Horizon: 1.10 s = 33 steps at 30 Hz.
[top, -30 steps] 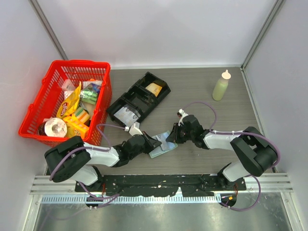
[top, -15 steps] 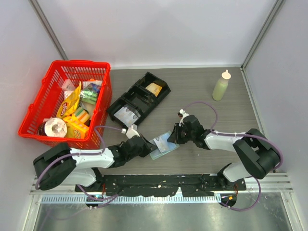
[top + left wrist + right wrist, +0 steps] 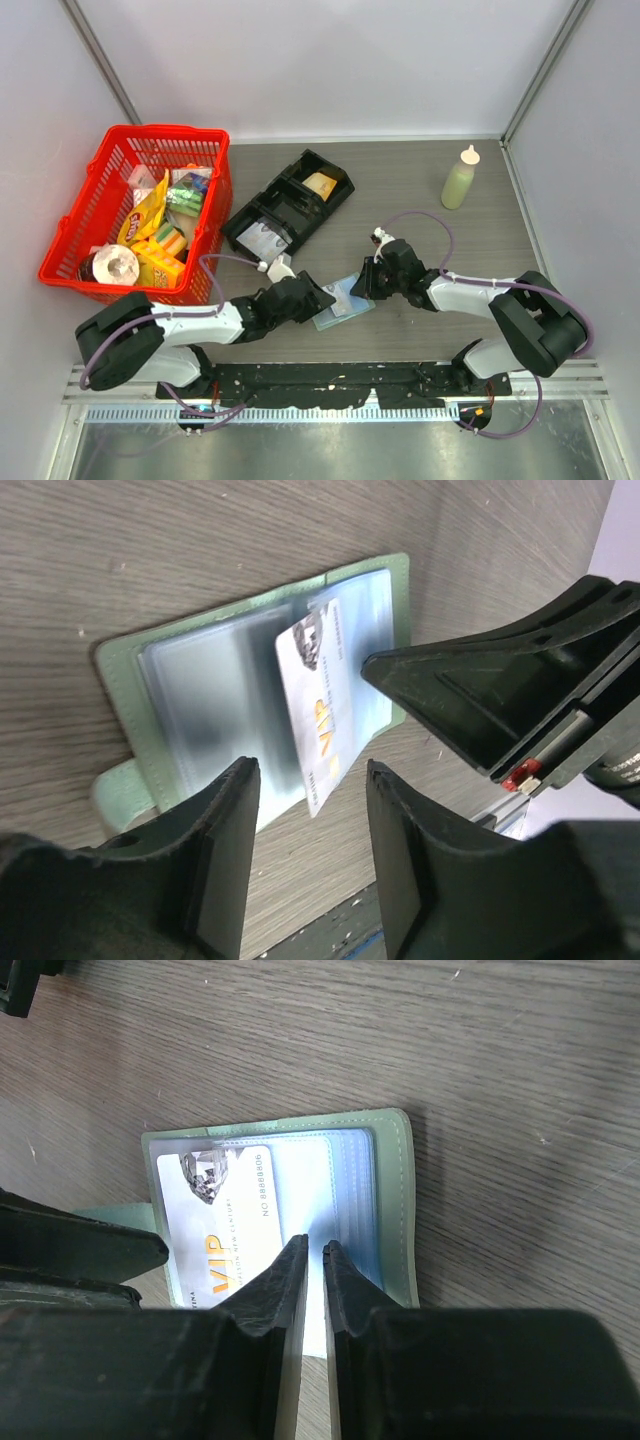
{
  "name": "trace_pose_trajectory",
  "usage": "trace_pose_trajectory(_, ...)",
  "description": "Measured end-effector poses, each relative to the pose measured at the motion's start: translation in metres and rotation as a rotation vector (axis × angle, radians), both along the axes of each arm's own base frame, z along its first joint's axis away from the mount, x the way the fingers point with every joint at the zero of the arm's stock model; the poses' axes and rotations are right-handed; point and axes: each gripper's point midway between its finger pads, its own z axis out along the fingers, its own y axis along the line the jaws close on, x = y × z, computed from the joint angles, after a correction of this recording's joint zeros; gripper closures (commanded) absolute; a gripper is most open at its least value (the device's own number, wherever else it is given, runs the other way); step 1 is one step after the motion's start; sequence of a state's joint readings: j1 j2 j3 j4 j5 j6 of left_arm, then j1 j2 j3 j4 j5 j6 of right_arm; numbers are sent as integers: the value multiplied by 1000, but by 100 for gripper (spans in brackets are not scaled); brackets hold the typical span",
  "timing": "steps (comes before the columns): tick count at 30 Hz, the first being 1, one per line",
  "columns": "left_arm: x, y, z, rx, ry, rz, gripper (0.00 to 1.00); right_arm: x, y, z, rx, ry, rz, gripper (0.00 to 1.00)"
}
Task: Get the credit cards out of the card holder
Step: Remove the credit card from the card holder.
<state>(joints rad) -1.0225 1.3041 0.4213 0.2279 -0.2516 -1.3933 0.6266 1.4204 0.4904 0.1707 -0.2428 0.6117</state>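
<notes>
A: L gripper [image 3: 310, 780]?
B: Open wide, at card holder's [image 3: 120, 670] left edge. VIP card [image 3: 215, 1230] pokes out btwn its fingers [image 3: 225, 850], not squeezed.
A: R gripper [image 3: 313, 1250]?
B: Almost shut, tips on holder's right page. Can't tell if pinching. Holder's open, flat on table [image 3: 400, 190].

The credit card [image 3: 225, 1222] reads "VIP" in orange, and apparently "NO 8888806" along one edge.

Overhead view: the card holder [image 3: 345, 303] is covered at both ends by the left fingers [image 3: 315, 296] and right fingers [image 3: 362, 287], and its contents are too small to read. Left wrist view: the clear sleeves [image 3: 205, 695] are blurred. Right wrist view: the card [image 3: 225, 1230] has its lower edge hidden behind the right fingers. Whether they pinch anything cannot be determined.
</notes>
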Motion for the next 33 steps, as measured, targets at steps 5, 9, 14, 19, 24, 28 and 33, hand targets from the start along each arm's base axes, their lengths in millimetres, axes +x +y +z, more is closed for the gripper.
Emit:
trace_pose_trajectory(5, 7, -8, -3, 8, -10, 2, 51, 0, 0, 0, 2, 0, 1, 82)
trace_pose_trajectory(9, 11, -14, -10, 8, -1, 9, 55, 0, 0, 0, 2, 0, 1, 83)
trace_pose_trajectory(14, 16, -23, -13, -23, 9, 28, 72, 0, 0, 0, 2, -1, 1, 82)
trace_pose_trajectory(19, 17, -24, -18, -34, 23, 41, 97, 0, 0, 0, 3, -2, 1, 82)
trace_pose_trajectory(24, 14, -19, -6, -61, 14, 47, 100, 0, 0, 0, 4, -3, 1, 82)
trace_pose_trajectory(28, 9, -7, 8, -37, -4, 38, 100, 1, 1, 0, 7, -5, 1, 82)
trace_pose_trajectory(33, 1, 8, 19, 57, -30, -10, 100, 0, 0, 1, 2, -6, -1, 80)
